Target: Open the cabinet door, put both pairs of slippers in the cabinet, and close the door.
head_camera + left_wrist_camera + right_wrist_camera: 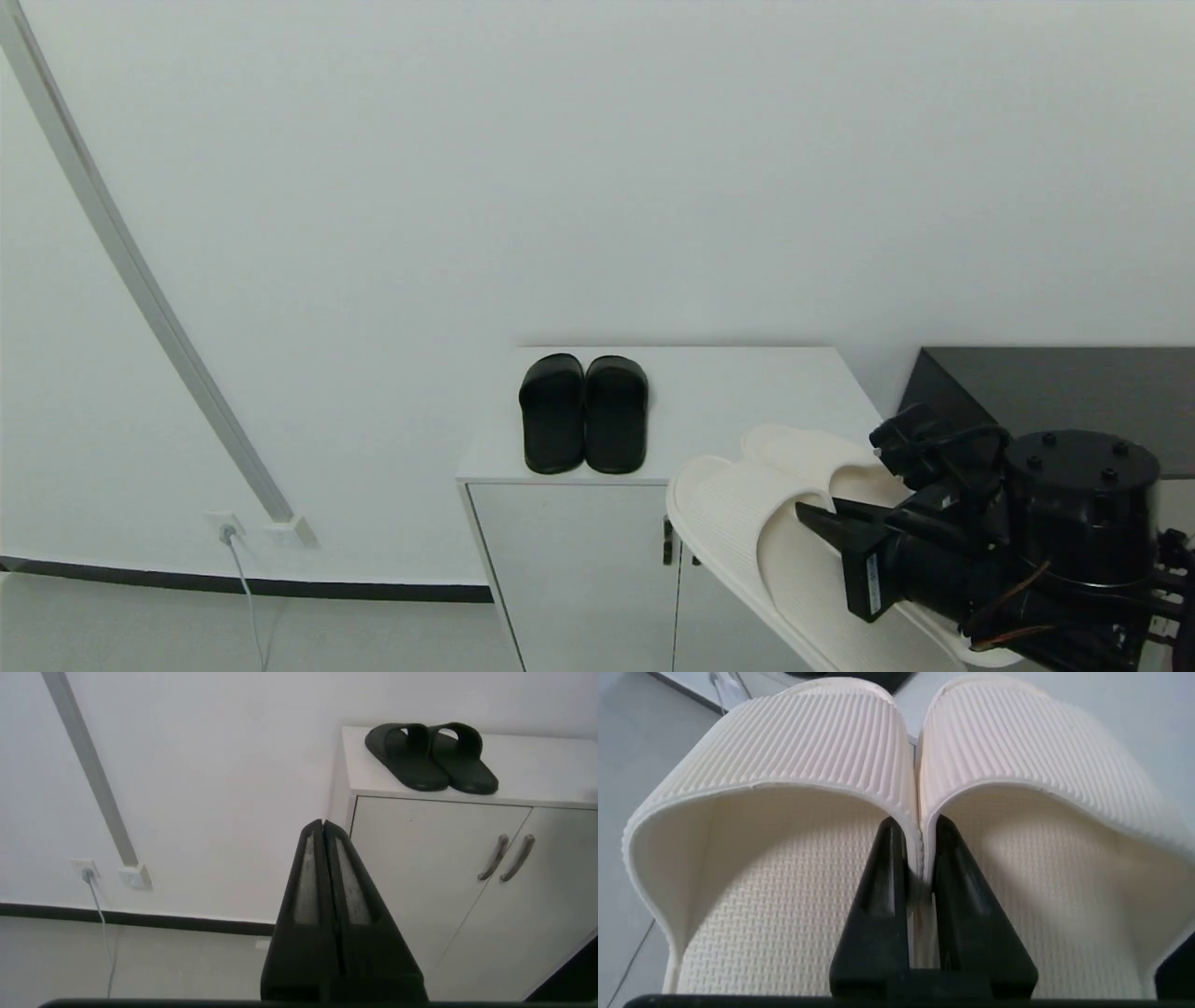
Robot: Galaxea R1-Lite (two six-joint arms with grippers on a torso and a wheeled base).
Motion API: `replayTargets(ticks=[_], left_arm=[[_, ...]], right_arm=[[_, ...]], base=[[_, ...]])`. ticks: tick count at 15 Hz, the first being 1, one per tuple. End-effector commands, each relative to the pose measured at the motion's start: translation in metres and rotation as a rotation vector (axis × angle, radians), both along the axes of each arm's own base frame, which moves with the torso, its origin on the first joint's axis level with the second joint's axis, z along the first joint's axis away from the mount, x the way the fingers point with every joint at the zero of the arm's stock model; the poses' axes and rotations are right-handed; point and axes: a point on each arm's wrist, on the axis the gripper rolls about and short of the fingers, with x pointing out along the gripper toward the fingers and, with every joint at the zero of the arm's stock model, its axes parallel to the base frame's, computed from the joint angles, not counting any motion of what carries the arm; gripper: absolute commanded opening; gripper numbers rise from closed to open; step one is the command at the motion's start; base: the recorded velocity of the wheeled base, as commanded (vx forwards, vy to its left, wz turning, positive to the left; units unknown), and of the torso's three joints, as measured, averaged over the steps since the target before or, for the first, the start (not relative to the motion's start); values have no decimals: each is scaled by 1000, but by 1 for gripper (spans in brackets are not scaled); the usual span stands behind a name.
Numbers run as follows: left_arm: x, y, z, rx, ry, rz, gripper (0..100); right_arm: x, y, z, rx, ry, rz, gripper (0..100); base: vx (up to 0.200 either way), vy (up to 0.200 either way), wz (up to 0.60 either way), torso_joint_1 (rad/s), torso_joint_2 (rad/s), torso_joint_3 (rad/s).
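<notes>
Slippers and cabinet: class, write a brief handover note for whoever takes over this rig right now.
The left gripper is shut and empty, in front of the cabinet.
The right gripper is shut on the white slippers, pinching their inner edges together in the air before the cabinet.
The black slippers lie side by side on the cabinet top.
Done: white pair in the gripper. The doors are not yet opened.
Left: open a door, put both pairs inside, close it.

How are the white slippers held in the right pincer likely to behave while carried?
The white slippers look like thin textured foam, so probably light and somewhat flexible. The right pincer clamps only their adjoining inner edges, so they may sag or twist.
</notes>
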Motion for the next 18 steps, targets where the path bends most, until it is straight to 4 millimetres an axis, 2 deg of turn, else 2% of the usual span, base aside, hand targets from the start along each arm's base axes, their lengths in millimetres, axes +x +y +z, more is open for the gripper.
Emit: replayTargets(ticks=[1, 14, 18], left_arm=[[0, 0, 0, 0, 0, 0, 0], [0, 0, 0, 0, 0, 0, 0], [0, 0, 0, 9, 1, -4, 0]], right_arm=[[0, 1, -2, -3, 4, 3, 0], [-4, 2, -4, -11, 10, 21, 0], [-7, 1, -4, -10, 8, 26, 0]], base=[[0, 0, 0, -22, 66, 41], [0, 0, 0, -13, 35, 18], [0, 0, 0, -133, 294, 161]])
